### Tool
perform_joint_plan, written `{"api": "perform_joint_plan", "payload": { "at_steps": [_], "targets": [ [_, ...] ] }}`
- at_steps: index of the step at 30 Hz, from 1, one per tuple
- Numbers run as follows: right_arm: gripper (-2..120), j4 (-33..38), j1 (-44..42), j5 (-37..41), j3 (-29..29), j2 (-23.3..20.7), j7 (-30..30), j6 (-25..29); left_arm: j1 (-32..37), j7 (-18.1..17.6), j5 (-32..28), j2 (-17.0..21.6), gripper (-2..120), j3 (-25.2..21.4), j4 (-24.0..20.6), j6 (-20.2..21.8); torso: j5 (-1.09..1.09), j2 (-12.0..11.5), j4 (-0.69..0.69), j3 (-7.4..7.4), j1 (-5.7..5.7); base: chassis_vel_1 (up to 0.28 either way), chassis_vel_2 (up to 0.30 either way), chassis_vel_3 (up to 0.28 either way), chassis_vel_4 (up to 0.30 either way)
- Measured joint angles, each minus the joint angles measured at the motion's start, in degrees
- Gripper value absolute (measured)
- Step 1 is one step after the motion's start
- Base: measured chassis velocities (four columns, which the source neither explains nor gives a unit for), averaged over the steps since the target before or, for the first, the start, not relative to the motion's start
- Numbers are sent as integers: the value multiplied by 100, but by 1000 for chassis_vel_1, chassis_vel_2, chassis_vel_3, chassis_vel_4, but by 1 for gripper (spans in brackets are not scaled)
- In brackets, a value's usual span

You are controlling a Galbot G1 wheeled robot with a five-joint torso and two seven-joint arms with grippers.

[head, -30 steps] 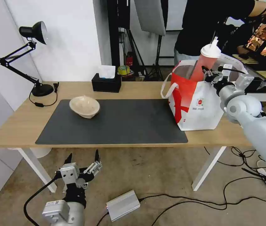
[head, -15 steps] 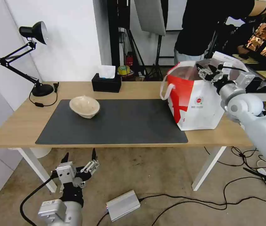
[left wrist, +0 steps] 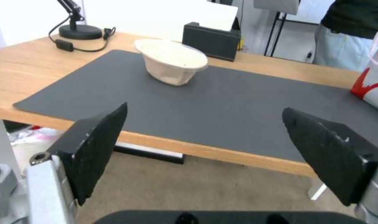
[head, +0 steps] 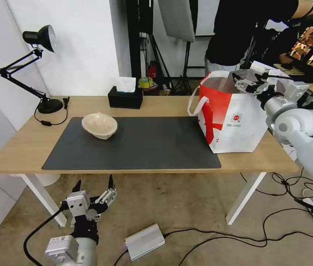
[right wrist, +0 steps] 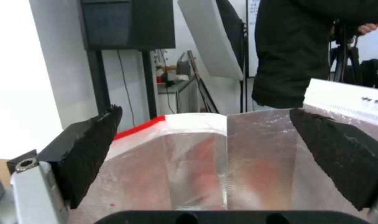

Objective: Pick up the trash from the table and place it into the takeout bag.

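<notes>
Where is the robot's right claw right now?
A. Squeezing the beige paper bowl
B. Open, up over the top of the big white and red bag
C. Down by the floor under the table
B: the right gripper hangs with its black fingers spread apart above the foil-lined mouth of the boxy white and red takeout bag, holding nothing.

no text, number or brand name can be read anywhere in these views.

the takeout bag [head: 234,125] carries a small round red logo [head: 234,118] on its white front panel, below the right tool [head: 246,82]; two short lines of print sit under the logo, too small to read. a red flame-like graphic [head: 209,127] marks the panel's edge, beside the red side panel.

in the right wrist view, a white strip [right wrist: 346,99] on the bag rim, next to one finger of the tool, bears small dark marks, blurred and unreadable.
</notes>
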Motion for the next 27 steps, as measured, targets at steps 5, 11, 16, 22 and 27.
{"api": "perform_joint_plan", "payload": {
  "at_steps": [5, 11, 16, 22, 27],
  "targets": [
    [100, 322, -331, -115, 317, 3, 108, 177, 9, 0, 14, -12, 100, -2, -1, -8, 0, -1, -1, 0, 0, 0, 0, 0, 0],
    [100, 1008, -921, -511, 690, 93, 451, 723, 3, 5, 80, -26, 100, -22, -2, -75, 0, 0, 0, 0, 0, 0, 0, 0, 0],
    [100, 1629, -1400, -701, 883, 79, 764, 917, -37, 7, 71, -45, 100, -54, 5, -101, -1, 0, 0, 0, 0, 0, 0, 0, 0],
    [100, 2299, -2177, -1047, 1204, 83, 1126, 1145, -75, 8, 39, -51, 100, -88, 41, -103, -1, 0, -1, 0, 0, 0, 0, 0, 0],
    [100, 2676, -2833, -1455, 1471, 256, 1293, 1402, -78, 10, 39, -103, 100, -96, 45, -103, -1, 0, 0, 0, 0, 0, 0, 0, 0]
  ]
}}
